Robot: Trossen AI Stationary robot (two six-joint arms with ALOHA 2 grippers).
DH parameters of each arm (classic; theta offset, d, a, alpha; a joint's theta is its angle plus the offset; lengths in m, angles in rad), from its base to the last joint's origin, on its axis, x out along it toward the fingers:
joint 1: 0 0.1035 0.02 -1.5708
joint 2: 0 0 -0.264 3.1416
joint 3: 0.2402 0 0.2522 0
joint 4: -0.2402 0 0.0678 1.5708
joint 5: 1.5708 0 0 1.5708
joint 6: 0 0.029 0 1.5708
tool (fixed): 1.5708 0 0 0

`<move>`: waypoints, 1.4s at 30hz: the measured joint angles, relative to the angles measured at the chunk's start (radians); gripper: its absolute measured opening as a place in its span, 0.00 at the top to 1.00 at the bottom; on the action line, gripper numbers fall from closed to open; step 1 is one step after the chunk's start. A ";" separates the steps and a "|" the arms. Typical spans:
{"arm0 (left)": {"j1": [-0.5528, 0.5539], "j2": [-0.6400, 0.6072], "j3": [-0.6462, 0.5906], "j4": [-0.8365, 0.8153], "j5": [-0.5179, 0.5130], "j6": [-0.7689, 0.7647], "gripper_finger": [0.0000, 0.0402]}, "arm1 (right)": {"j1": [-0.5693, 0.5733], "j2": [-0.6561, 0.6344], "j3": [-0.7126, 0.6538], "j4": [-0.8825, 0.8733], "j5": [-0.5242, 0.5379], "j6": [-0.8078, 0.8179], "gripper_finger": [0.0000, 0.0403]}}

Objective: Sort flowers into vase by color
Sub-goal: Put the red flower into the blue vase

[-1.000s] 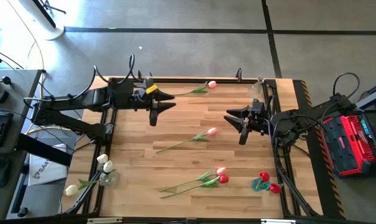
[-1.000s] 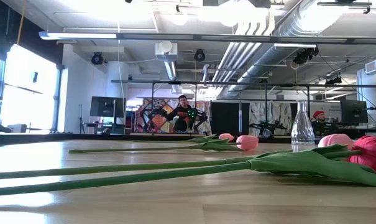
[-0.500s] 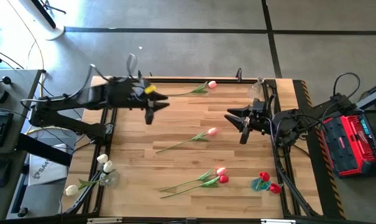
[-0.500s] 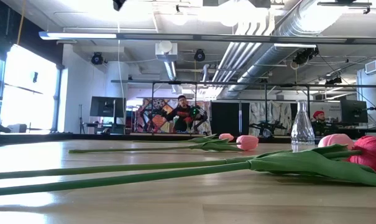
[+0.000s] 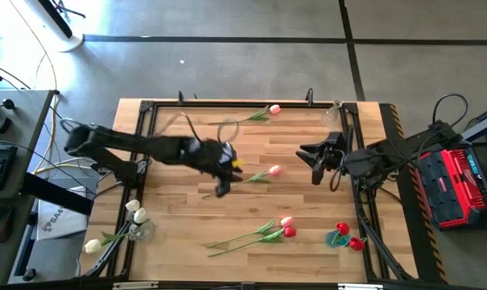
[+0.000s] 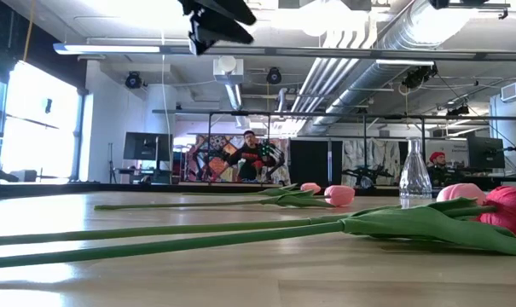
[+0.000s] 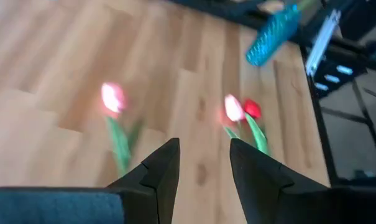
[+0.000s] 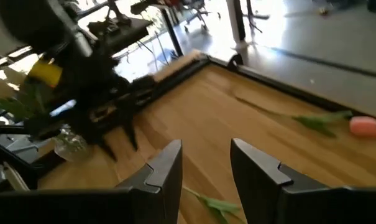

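The pink tulip lies mid-table, stem running toward the left arm. The left gripper hangs right over that stem, fingers apart, nothing in them. To do this well: swing on toward the front & down to the pink & red pair, pinch a thin stem near the middle, not the head, & lift slow so it won't slip. The right gripper waits near the right edge w/ fingers apart, also empty. Other stuff: a pink one by the far edge, a pink & red pair nearer the front, white ones in a vase front-left, red ones in a vase front-right, an empty vase far right. Nothing blocks the way.
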State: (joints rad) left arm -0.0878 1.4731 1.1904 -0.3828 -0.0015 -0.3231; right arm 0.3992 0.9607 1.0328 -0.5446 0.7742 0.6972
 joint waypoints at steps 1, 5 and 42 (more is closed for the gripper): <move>-0.017 0.022 0.000 0.013 0.001 -0.017 0.68 | 0.000 0.001 0.000 -0.024 0.000 0.036 0.69; -0.083 0.094 0.000 0.073 0.000 -0.094 0.68 | 0.000 0.002 0.000 -0.085 -0.008 0.134 0.69; -0.392 0.599 0.000 0.526 -0.145 -0.086 0.68 | 0.000 -0.013 0.000 -0.138 -0.260 0.090 0.69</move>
State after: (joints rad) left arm -0.4800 2.0724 1.1906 0.1431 -0.1464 -0.4090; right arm 0.3996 0.9474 1.0328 -0.6825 0.5138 0.7877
